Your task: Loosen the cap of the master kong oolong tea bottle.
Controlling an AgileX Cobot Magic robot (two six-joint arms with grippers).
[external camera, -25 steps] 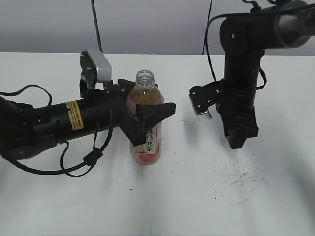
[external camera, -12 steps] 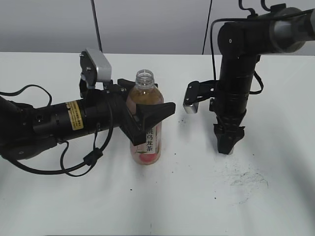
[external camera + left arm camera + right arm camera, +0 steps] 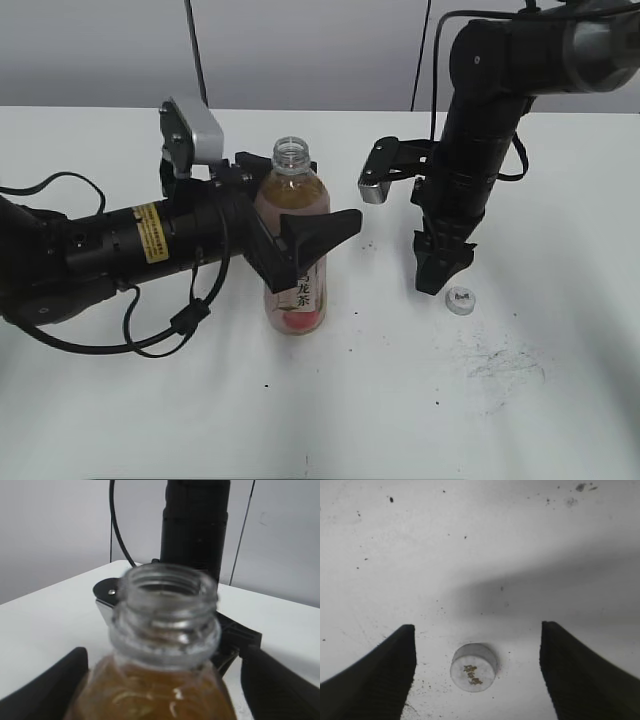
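Observation:
The master kong oolong tea bottle [image 3: 294,250] stands upright at the table's middle, its neck open and capless; it also shows close up in the left wrist view [image 3: 165,645]. My left gripper [image 3: 300,240] is opening around the bottle's body, a black finger on each side [image 3: 162,680]. The cap [image 3: 460,299] lies on the table to the right, top up; in the right wrist view [image 3: 473,667] it rests between the fingers. My right gripper [image 3: 440,275] is open just above and left of the cap, its fingers [image 3: 477,672] apart and clear of it.
The white table [image 3: 350,400] carries dark specks and scuff marks at the right [image 3: 500,360]. Cables hang behind both arms. A grey wall stands at the back.
My right arm has swung left. The cap, hidden under the gripper before, now lies free on the table. The left gripper has opened wider, and the bottle has stayed still.

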